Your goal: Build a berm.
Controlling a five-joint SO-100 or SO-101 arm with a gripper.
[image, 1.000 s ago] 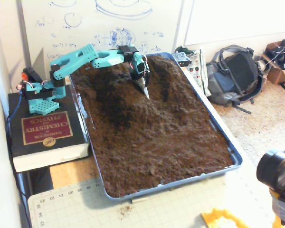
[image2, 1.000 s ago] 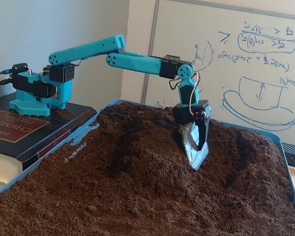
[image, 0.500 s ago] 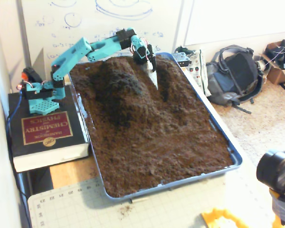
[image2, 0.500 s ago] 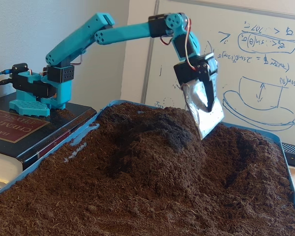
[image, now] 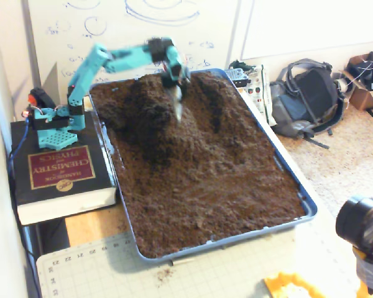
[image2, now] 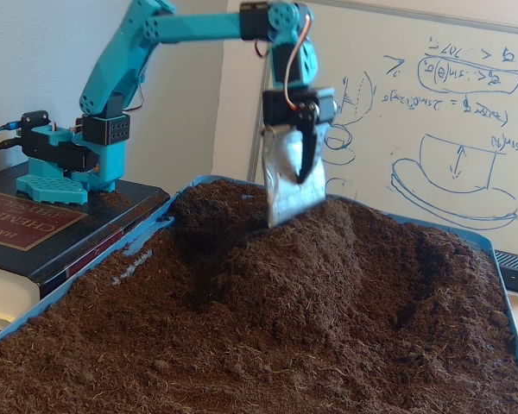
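The berm (image: 154,115) is a raised ridge of dark brown crumbly soil at the far end of the blue tray (image: 306,200); it fills the middle of the low fixed view as a sloped mound (image2: 345,259). My teal arm reaches over it. The gripper (image: 177,104) carries a flat silver blade and hangs point down just above the ridge top. In the low fixed view the gripper (image2: 292,185) has its black finger lying against the blade, shut, with the blade's lower edge at the soil crest.
Flatter soil covers the near part of the tray (image2: 145,235). The arm base (image: 50,121) stands on a thick chemistry book (image: 59,171) left of the tray. A backpack (image: 308,96) lies at the right, a cutting mat (image: 112,267) in front, a whiteboard (image2: 432,103) behind.
The gripper rose out of the soil on the ridge's right flank and swung left over the crest. The mound under it is fuller and higher than before.
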